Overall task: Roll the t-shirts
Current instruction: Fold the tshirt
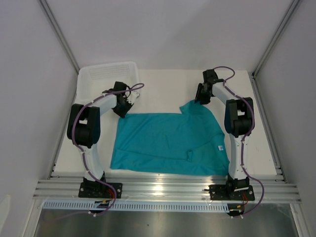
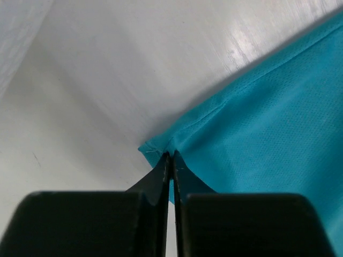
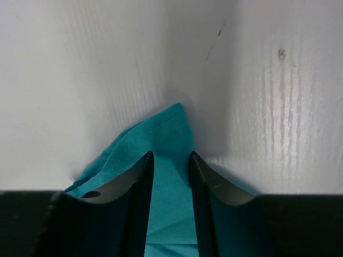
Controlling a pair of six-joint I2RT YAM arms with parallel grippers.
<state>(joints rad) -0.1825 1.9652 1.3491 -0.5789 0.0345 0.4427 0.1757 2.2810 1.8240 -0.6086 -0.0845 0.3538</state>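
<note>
STEP: laying out before rolling, judging by the flat cloth | LEFT: left gripper [image 2: 170, 156] is pinching the t-shirt's [image 1: 168, 143] far-left corner, fingers clenched | RIGHT: right gripper [image 3: 170, 158] is straddling a sleeve tip, fingers apart | NEXT: calling for closing right, pulling taut | CLOTH: teal, lying mostly smooth on the table [image 1: 163, 89].

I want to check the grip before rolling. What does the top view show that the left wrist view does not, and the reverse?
Only the top view: the whole shirt spread out, its white label, the basket at the far left, and the right jaws at the shirt's far right edge. Only the left wrist view: the left jaws shut on the shirt's corner, right at the stitched hem. Both: the teal shirt, the white table and the left jaws.
</note>
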